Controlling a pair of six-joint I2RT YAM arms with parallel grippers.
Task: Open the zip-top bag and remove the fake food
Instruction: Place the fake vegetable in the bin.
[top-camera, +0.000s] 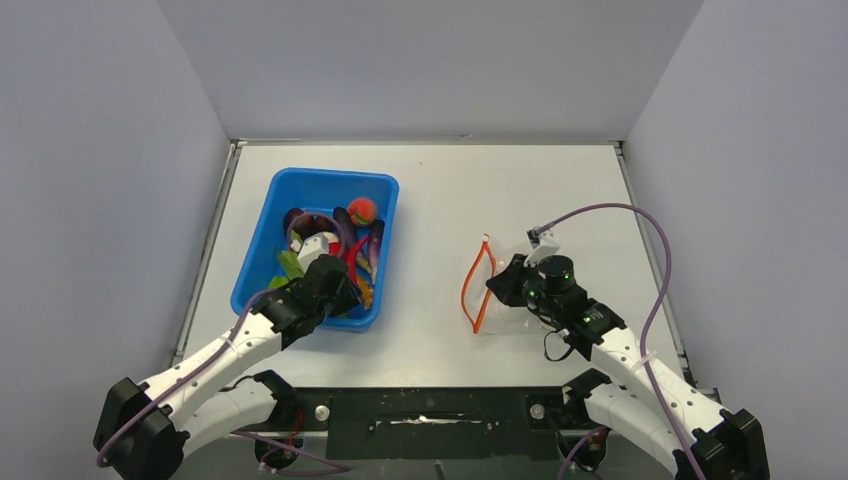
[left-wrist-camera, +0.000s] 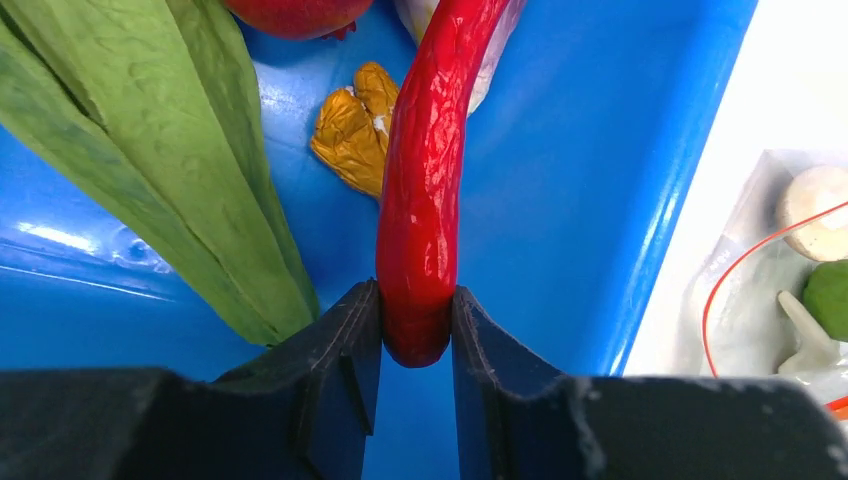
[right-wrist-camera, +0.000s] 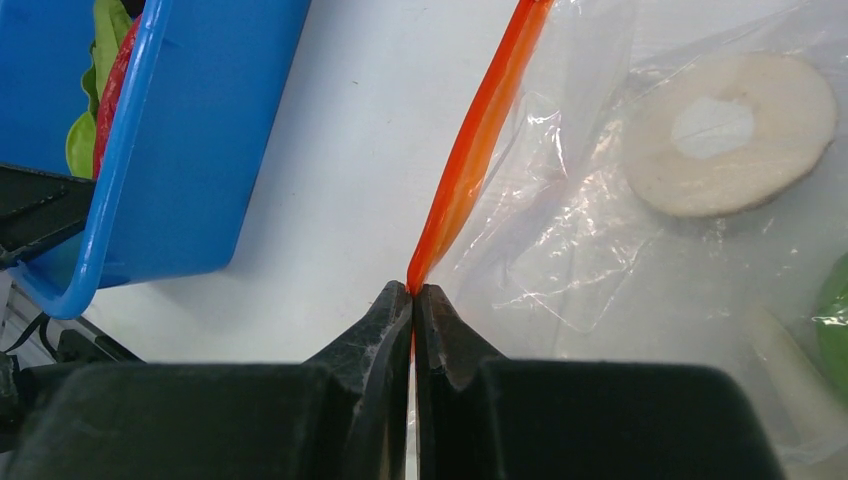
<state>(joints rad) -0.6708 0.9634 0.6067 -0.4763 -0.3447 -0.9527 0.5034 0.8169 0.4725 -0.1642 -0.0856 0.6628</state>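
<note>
- Right hand (right-wrist-camera: 412, 300): near right, fingers pinched together on the orange zipper strip (right-wrist-camera: 475, 140).
- Bag (right-wrist-camera: 570, 250): clear, lying on the table (top-camera: 450, 190) right of the bin, mouth gaping; mushroom slice (right-wrist-camera: 725, 135) and green piece (left-wrist-camera: 830, 298) inside.
- Left hand (left-wrist-camera: 415, 302): clamped on the end of a red pepper (left-wrist-camera: 425, 180), down in the bin.
- Blue bin (top-camera: 335, 174): left side, holding green leaf (left-wrist-camera: 150, 150) and mixed toy food.
</note>
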